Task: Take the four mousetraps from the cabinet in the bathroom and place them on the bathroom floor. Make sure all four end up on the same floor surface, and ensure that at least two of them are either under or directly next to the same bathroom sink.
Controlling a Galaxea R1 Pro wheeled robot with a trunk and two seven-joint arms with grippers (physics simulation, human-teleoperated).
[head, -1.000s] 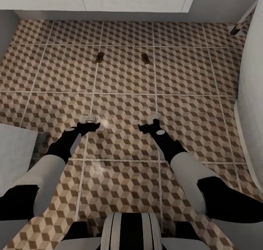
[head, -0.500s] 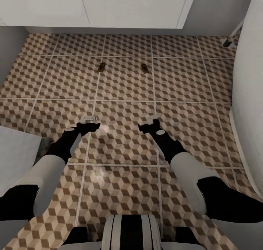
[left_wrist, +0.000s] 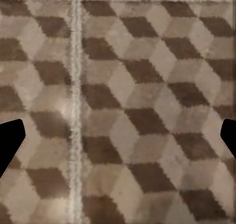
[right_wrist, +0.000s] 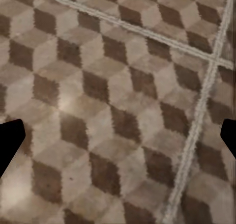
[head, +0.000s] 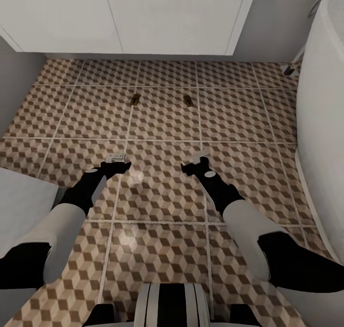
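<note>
Head view: two mousetraps lie flat on the bathroom floor point(head: 162, 193), well ahead of both claws. Left mousetrap point(head: 135, 99) sits ahead of the left claw point(head: 116, 158), a little toward the middle; right mousetrap point(head: 188, 100) sits ahead of the right claw point(head: 197, 158). The two traps are apart from each other, both on the same tile row, just short of the white unit point(head: 143, 16) that hangs above the floor at the far wall. Its flat front shows two vertical seams.

Both claws hover low over the tiles, empty. Wrist views show the dark fingertips point(left_wrist: 10, 140) of the left claw at opposite edges with bare cube-pattern tile between them: spread wide. Same for the right claw's fingertips point(right_wrist: 10, 138): wide, nothing held.

White curved fixture point(head: 322, 116) stands beyond the right claw's outer side.

Change from a second ago: whole view has shifted — the traps now appear farther off and smaller, more of the white unit's front shows, and the grey wall point(head: 19, 92) off the left claw's outer side shows more. Camera has moved back; arms keep the same pose.
</note>
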